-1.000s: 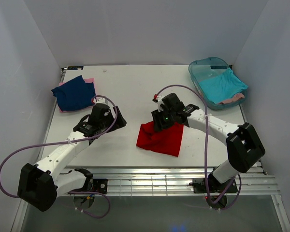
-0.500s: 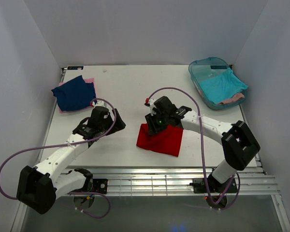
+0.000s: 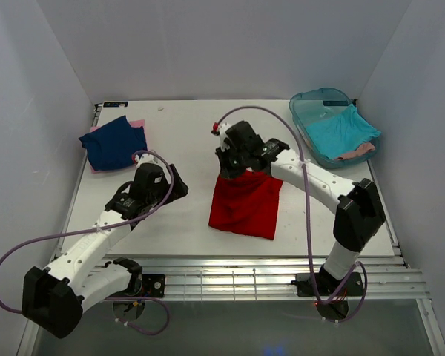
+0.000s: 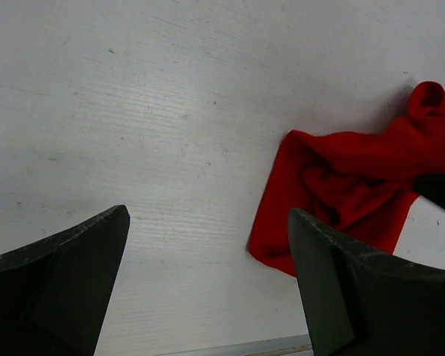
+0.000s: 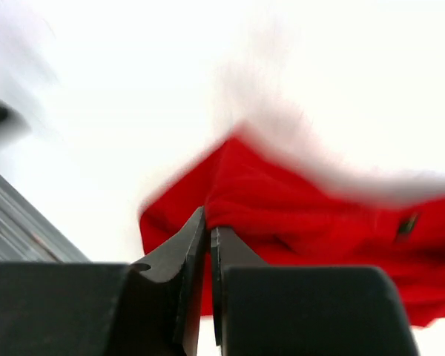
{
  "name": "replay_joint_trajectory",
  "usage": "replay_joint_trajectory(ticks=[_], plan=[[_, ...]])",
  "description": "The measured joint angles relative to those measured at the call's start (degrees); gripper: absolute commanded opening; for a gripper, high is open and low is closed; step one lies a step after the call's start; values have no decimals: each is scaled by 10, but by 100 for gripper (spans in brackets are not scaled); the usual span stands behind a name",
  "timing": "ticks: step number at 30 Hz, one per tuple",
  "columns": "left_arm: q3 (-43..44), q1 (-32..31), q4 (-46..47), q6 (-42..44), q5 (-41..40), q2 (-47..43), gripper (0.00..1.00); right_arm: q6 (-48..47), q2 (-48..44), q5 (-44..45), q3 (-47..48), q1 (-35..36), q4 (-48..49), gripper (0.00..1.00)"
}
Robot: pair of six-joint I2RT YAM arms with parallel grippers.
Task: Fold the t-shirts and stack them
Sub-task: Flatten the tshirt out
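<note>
The red t-shirt (image 3: 245, 206) lies in the middle of the table, its far edge raised. My right gripper (image 3: 228, 167) is shut on that edge; in the right wrist view the red t-shirt (image 5: 297, 200) is bunched between the tips of the right gripper (image 5: 209, 222). My left gripper (image 3: 176, 185) hangs open to the left of the shirt, touching nothing. The left wrist view shows the left gripper (image 4: 208, 222) over bare table, with the red t-shirt (image 4: 341, 185) at the right. A folded navy t-shirt (image 3: 115, 142) rests on a pink one (image 3: 138, 123) at far left.
A translucent teal tub (image 3: 320, 99) stands at the far right corner, holding a turquoise t-shirt (image 3: 341, 130) and a bit of pink cloth (image 3: 356, 153). The table's slatted near edge (image 3: 267, 278) runs between the arm bases. White walls enclose three sides.
My right gripper has closed on the red t-shirt's edge and moved toward the far left, lifting and stretching the cloth. The left gripper has drifted slightly left, still open.
</note>
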Motion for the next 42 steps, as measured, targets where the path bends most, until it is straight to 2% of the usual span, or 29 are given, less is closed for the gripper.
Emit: replay_joint_trajectory(ticks=[7,10,12,15,17,24,30,31,32,35,38,42], plan=[[33,0,-4,2,-27,-11,98,-7,-16,70,383,0,-105,8],[43,0,-4,3,-32,-12,98,-7,-72,90,443,0,-118,8],[43,0,-4,3,-35,-12,98,-5,-125,102,415,1,-123,8],[43,0,-4,2,-37,-12,98,2,-210,151,296,2,-126,8],[43,0,-4,2,-37,-12,97,9,-235,188,219,3,-125,8],[43,0,14,10,-26,8,96,62,-211,272,-52,2,-162,8],[51,0,17,17,-50,119,98,132,-243,317,-122,2,-235,8],[55,0,16,20,-61,138,98,143,-248,326,-124,2,-248,13],[64,0,13,24,-74,157,98,151,-249,332,-124,2,-255,33],[120,0,2,39,-117,220,98,172,-236,358,-122,2,-278,78],[196,5,2,48,-155,276,98,149,-205,368,-111,1,-267,86],[218,8,2,47,-194,255,98,74,-165,306,-87,-8,-167,84]])
